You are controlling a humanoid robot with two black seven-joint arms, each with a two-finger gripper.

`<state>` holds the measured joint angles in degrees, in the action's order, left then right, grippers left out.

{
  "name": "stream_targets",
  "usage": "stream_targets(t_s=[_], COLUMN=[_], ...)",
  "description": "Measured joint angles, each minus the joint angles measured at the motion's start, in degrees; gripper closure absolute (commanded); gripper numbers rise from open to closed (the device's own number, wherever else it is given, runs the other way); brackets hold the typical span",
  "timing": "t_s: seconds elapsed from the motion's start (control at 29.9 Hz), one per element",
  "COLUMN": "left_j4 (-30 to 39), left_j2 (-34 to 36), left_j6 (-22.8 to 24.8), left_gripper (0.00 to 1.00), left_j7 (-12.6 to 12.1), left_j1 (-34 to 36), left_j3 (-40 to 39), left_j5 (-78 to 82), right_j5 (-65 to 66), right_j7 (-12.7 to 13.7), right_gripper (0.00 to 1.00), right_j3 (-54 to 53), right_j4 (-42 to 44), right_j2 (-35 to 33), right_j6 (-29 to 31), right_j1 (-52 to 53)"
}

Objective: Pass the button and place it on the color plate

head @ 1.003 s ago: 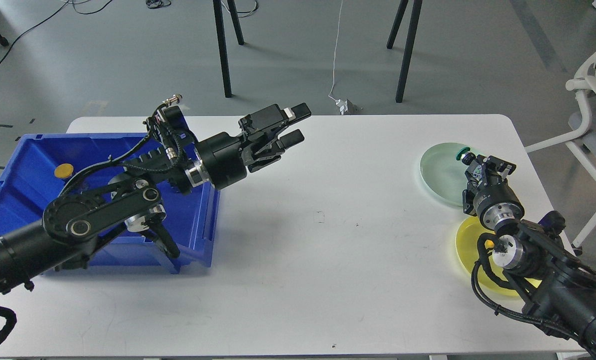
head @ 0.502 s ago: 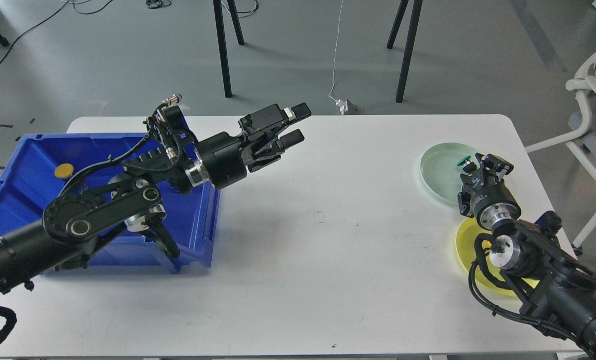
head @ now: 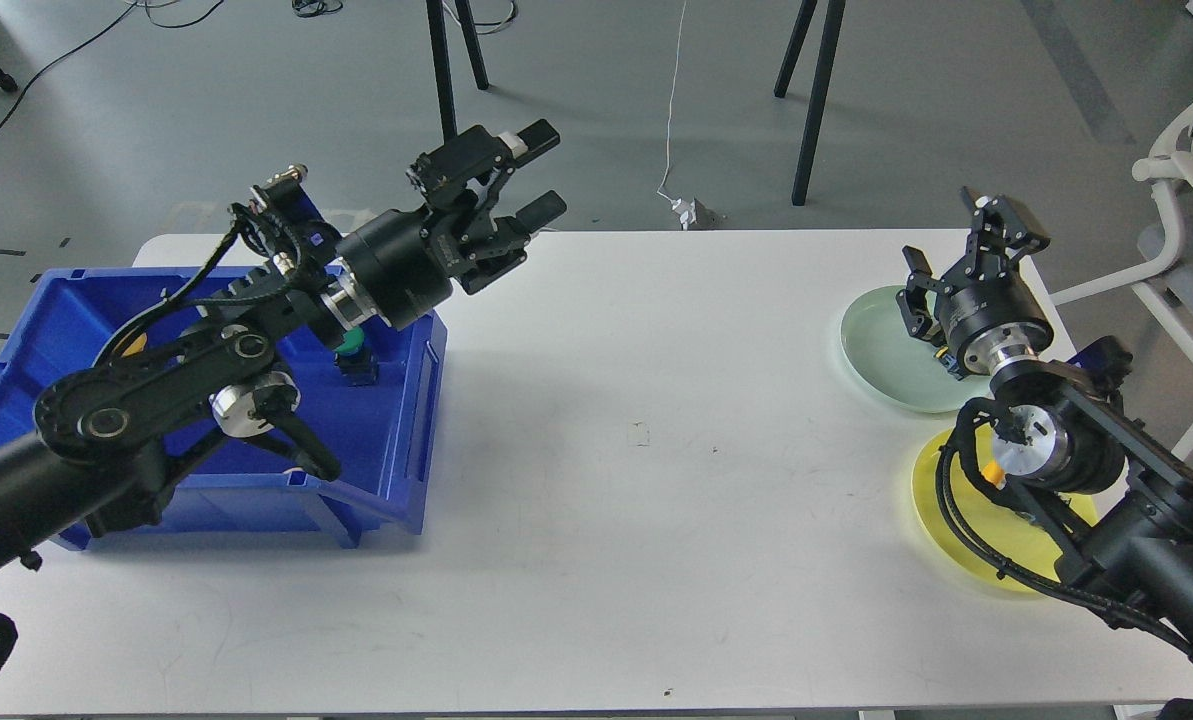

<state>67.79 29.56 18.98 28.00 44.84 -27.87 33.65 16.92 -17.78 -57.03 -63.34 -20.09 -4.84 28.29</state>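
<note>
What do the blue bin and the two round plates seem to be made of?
The blue bin looks like moulded plastic: uniform colour, glossy walls with soft highlights. The pale green plate and the yellow plate look like opaque plastic: their colour is solid and even and their rims shine.

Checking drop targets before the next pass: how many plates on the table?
2. Green plate at the far right edge of the table; yellow plate just nearer than it, partly covered by the right arm. The arm could hide something smaller.
</note>
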Motion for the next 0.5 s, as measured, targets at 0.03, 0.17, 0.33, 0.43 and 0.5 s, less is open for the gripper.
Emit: stream_targets(t_s=[0.03, 0.17, 0.33, 0.43, 0.5], left_j4=[0.00, -0.39, -2.93, -4.35, -4.64], left_j2=[0.92, 4.55, 7.12, 7.29, 7.31], left_j6=[1.80, 8.11, 8.98, 9.01, 9.02], left_gripper=[0.08, 0.05, 0.03, 0.02, 0.02], left_j7=[0.00, 0.00, 0.00, 0.00, 0.00], left_j1=[-0.23, -2.22, -5.99, -7.67, -9.36], left_j3=[-1.86, -10.14, -16.28, -16.78, -16.83], left_j5=[-0.63, -4.41, -9.27, -9.61, -9.62], right_j5=[0.03, 0.09, 0.22, 0.23, 0.20], right_j7=[-0.01, -0.31, -2.07, -3.58, -4.15], right_gripper=[0.02, 0.01, 0.01, 0.01, 0.01], right_j3=[-1.18, -3.62, -4.41, -4.81, -5.04], right_j4=[-3.38, -10.79, -10.91, -8.89, -7.55], right_j2=[-0.80, -2.77, -4.66, -5.87, -6.11], right_j6=[0.32, 3.99, 18.73, 29.14, 31.76], right_j1=[0.00, 0.00, -0.01, -0.60, -0.79])
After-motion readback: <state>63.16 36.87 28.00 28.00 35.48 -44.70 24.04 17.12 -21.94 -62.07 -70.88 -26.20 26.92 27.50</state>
